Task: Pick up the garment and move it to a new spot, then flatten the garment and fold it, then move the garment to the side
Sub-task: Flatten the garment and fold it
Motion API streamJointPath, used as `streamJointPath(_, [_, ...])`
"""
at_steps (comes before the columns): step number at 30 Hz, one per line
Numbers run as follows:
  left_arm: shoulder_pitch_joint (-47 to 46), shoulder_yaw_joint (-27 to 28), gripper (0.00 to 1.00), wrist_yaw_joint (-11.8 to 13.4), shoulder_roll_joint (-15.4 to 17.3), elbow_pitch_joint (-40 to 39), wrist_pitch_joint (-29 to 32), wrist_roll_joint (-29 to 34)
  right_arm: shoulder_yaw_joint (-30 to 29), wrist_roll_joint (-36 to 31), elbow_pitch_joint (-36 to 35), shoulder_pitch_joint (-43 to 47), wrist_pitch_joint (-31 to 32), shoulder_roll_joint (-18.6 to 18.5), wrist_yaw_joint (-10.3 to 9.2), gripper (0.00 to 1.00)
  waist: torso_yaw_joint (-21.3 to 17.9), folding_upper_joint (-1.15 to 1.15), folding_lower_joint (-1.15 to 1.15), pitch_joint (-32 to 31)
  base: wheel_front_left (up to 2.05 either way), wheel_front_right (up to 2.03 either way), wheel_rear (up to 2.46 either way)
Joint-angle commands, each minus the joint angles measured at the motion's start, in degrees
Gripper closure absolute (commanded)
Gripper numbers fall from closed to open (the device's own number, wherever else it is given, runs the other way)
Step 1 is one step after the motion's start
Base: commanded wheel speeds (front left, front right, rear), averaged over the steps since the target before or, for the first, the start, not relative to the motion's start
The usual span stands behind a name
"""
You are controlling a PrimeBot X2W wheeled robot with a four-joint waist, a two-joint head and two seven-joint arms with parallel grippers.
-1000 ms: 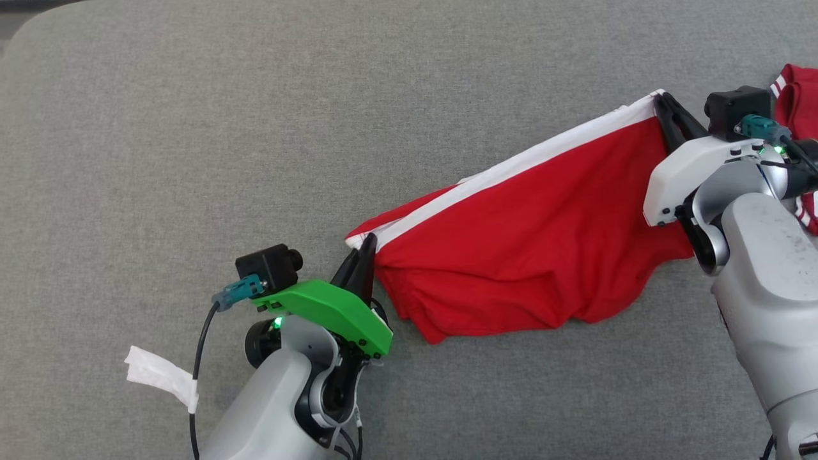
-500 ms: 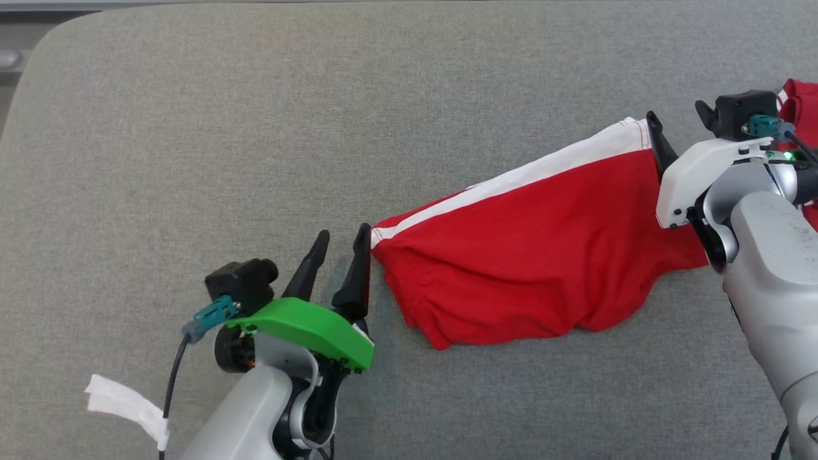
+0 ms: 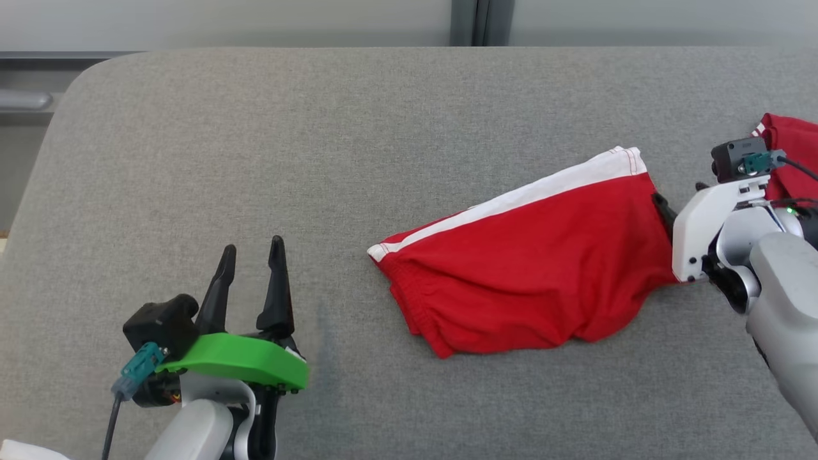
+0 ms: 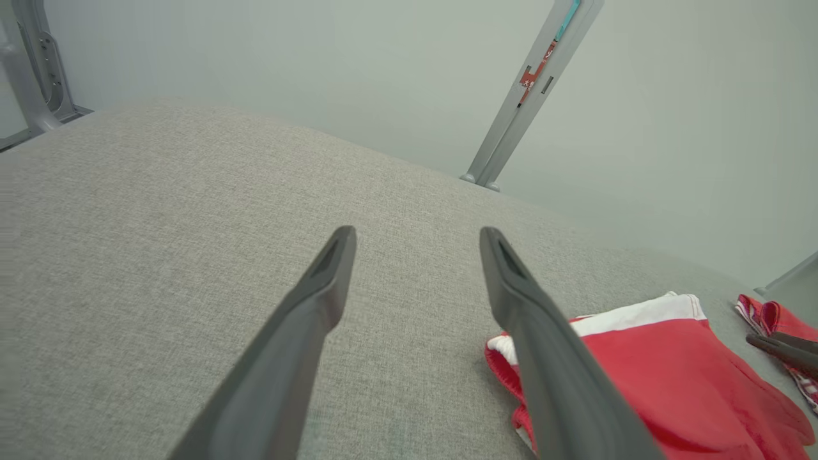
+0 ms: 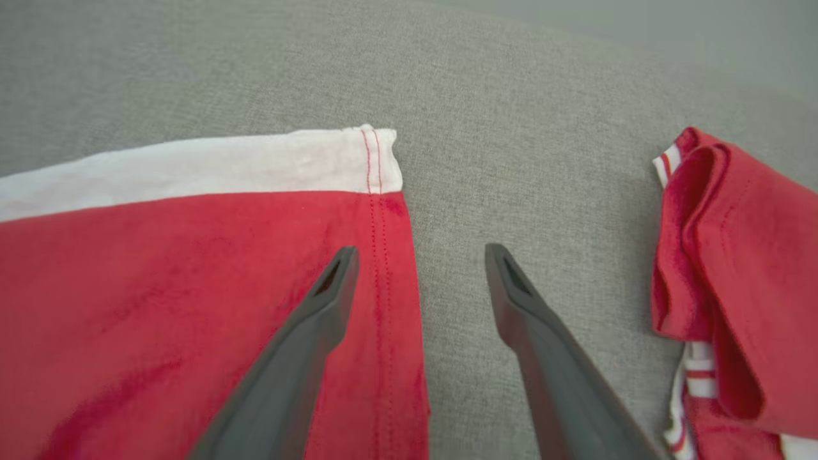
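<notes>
The garment [image 3: 530, 268], red shorts with a white side stripe, lies spread and a little rumpled on the grey padded surface [image 3: 255, 160], right of the middle. My left gripper [image 3: 251, 252] stands open at the lower left, well clear of the garment's left corner; in the left wrist view the open left gripper [image 4: 416, 233] has the garment [image 4: 671, 370] to its right. My right gripper [image 5: 420, 252] is open just over the garment's right hem [image 5: 383, 287], one finger above the red cloth, one above bare surface. Neither holds anything.
A second red piece of clothing [image 3: 789, 147] with white stripes lies bunched at the right edge, close to my right wrist, and shows as folded cloth [image 5: 735, 268] in the right wrist view. The surface's rounded far-left corner [image 3: 83, 70] meets a pale wall with a metal post [image 4: 524, 89].
Both grippers opened and let go of the garment, which now lies flat. My left gripper drew back to the left, away from it. The camera tilted up, showing the far edge.
</notes>
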Motion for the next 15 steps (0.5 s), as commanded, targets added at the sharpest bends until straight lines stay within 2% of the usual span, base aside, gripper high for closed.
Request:
streamJointPath(1, [0.8, 0.3, 0.0, 0.5, 0.8, -0.3, -0.2, 0.8, 0.6, 1.5, -0.8, 1.4, 1.1, -0.6, -0.1, 0.0, 0.3, 0.0, 0.0, 0.1, 0.0, 0.0, 0.0])
streamJointPath(6, [1.4, 1.1, 0.0, 1.2, 1.0, -1.8, -0.6, 0.9, 1.8, 6.7, -2.1, 4.4, 4.8, -1.9, -0.1, 0.0, 1.4, 0.0, 0.0, 1.0, 0.0, 0.0, 0.0])
streamJointPath(11, [1.1, 1.7, 0.0, 1.5, 0.6, -2.9, -0.8, 0.8, 2.8, 9.1, -1.3, 6.3, 6.8, -1.6, -0.1, 0.0, 2.3, 0.0, 0.0, 1.3, 0.0, 0.0, 0.0])
streamJointPath(12, [1.0, 1.7, 0.0, 1.6, 0.6, -3.0, -0.7, 0.9, 2.8, 9.4, -1.0, 6.5, 6.7, -1.5, -0.07, 0.47, 2.4, 0.0, 0.0, 1.3, 0.0, 0.0, 0.0])
streamJointPath(13, [1.0, 1.7, 0.0, 1.6, 0.6, -3.1, -0.7, 1.0, 3.0, 9.7, -0.8, 6.7, 6.4, -1.4, -0.07, 0.68, 2.4, 0.0, 0.0, 1.3, 0.0, 0.0, 0.0])
streamJointPath(15, [1.0, 1.6, 0.0, 1.6, 0.7, -3.1, -0.7, 1.1, 3.0, 9.8, -0.5, 6.5, 5.3, -1.3, -0.07, 0.98, 2.4, 0.0, 0.0, 1.2, 0.0, 0.0, 0.0])
